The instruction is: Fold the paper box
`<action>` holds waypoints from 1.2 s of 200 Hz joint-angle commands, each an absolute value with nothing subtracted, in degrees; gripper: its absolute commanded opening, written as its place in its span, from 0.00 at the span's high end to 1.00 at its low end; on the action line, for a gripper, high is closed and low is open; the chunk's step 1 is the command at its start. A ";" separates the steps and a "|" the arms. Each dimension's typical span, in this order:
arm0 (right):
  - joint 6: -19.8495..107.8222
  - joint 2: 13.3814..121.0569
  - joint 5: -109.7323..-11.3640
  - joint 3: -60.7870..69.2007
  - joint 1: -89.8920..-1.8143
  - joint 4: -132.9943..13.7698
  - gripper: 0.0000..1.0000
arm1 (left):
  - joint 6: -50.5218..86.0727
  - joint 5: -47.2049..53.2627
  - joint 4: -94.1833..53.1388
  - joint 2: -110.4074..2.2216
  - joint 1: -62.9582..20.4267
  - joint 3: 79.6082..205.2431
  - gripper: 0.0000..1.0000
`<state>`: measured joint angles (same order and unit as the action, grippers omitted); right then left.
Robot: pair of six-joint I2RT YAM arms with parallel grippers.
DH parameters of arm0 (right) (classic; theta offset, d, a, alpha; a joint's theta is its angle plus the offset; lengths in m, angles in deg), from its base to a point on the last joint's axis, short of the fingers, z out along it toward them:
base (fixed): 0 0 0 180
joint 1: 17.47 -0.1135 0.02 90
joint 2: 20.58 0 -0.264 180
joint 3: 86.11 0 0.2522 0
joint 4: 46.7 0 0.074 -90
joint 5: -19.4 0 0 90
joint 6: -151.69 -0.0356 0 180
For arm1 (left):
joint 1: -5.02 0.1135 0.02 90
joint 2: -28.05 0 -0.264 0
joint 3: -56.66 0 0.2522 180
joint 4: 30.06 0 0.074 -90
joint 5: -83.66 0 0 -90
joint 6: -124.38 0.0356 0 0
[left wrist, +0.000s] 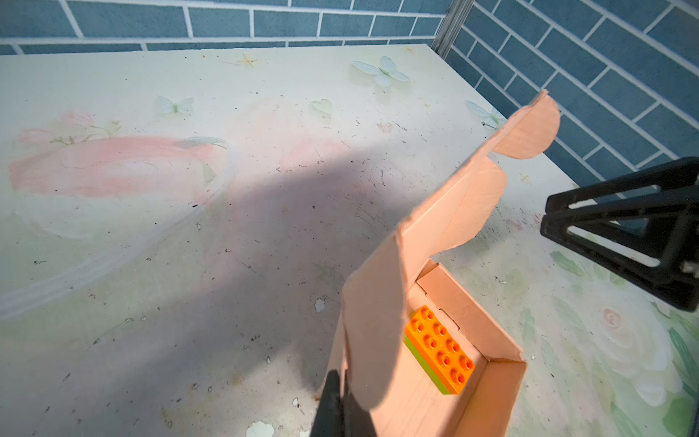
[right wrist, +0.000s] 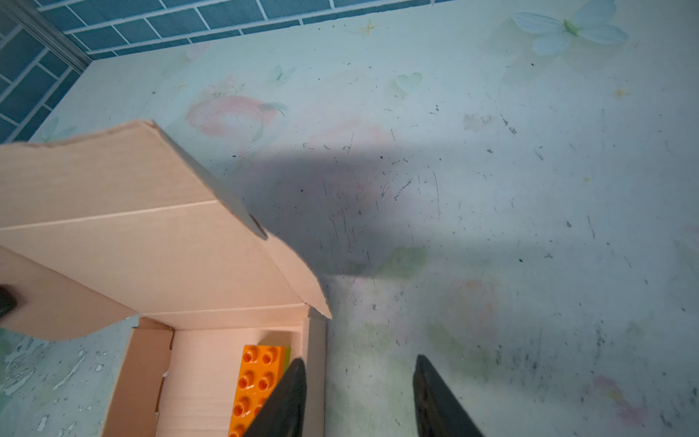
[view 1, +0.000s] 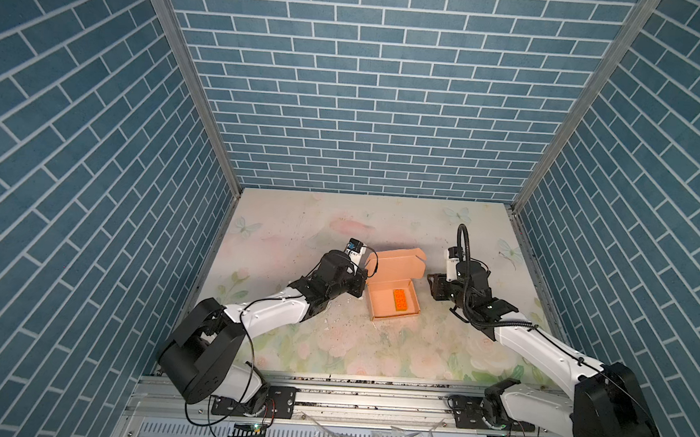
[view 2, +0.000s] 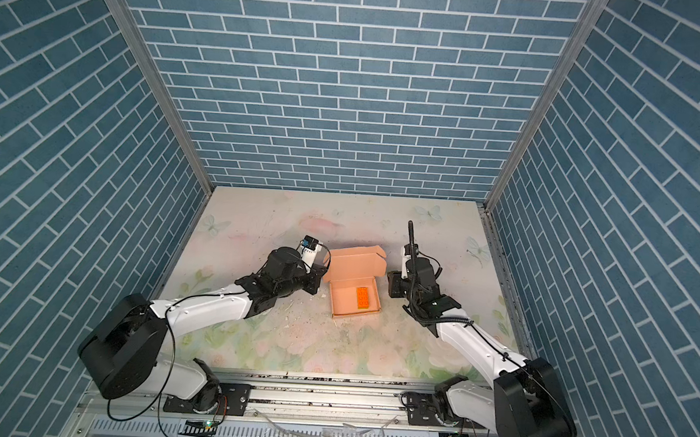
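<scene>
The paper box (view 1: 381, 309) (view 2: 345, 304) sits mid-table as a peach-tan open tray, its lid (view 1: 395, 266) standing up at the far side with an ear flap at each end. An orange studded brick (view 1: 400, 301) (left wrist: 440, 350) (right wrist: 257, 378) lies inside the tray. My left gripper (view 1: 361, 284) (left wrist: 342, 386) is at the box's left side, shut on the lid's hanging ear flap (left wrist: 374, 333). My right gripper (view 1: 431, 285) (right wrist: 359, 361) hovers just right of the box's right wall (right wrist: 316, 359), open, holding nothing.
Floral table mat (view 1: 297, 233) with small white flakes (view 1: 336, 320) in front of the box. Blue brick walls (view 1: 368, 104) close in the back and both sides. A metal rail (view 1: 350, 390) with both arm bases runs along the front edge.
</scene>
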<state>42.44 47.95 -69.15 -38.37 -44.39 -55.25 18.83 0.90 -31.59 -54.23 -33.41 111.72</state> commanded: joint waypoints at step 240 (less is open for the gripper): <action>50.85 57.30 -58.91 -30.97 -42.67 -49.37 0.94 | 19.18 -0.68 -30.02 -57.13 -33.47 116.22 1.00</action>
